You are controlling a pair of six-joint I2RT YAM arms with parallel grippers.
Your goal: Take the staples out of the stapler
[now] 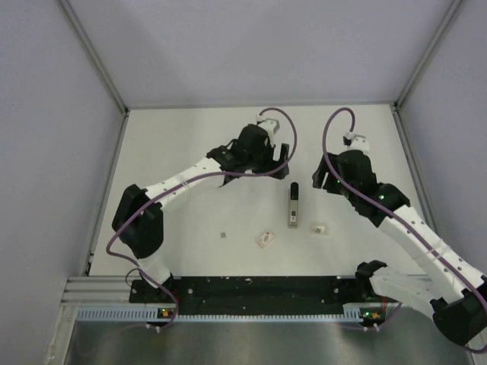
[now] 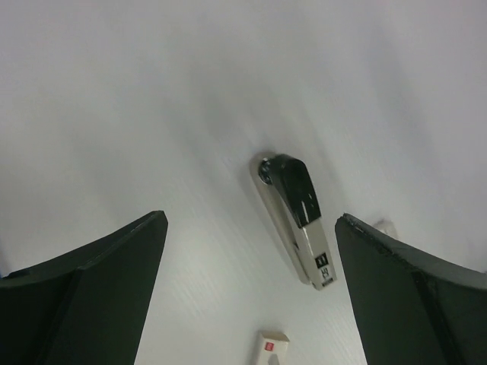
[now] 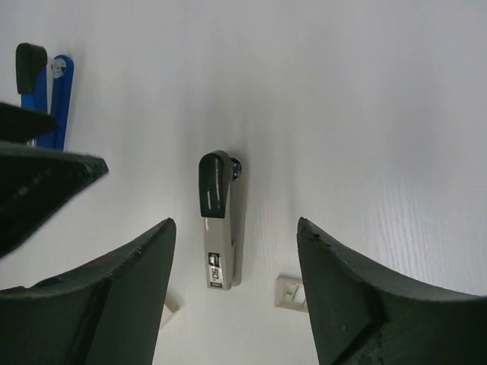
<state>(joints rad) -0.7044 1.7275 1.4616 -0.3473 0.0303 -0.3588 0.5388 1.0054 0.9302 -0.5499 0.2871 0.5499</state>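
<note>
**Spread tools flank a stapler set down mid-worktop**

Dark fingers fill the bottom of both wrist views. The left tool (image 2: pixel 247 220) is spread wide and pinches nothing. The right tool (image 3: pixel 236 224) is also parted and empty. The grey-and-black stapler (image 1: pixel 293 205) lies alone near the middle of the worktop (image 1: pixel 190 137), lengthwise from far edge to near edge, touched by neither tool.

The staples (image 1: pixel 224 235) show only as a tiny grey speck toward the near edge, well to the left of the stapler. One small whitish box lies between the speck and the stapler, another past the stapler's right side. A blue stapler (image 3: pixel 57 99) lies off by the left arm.

With the strip apparently out, the step looks like moving in to take hold of the stapler. The left tool should move over the stapler before coming down to it, so no finger clips the stapler or sweeps the speck. Whether the magazine is empty cannot be told.
</note>
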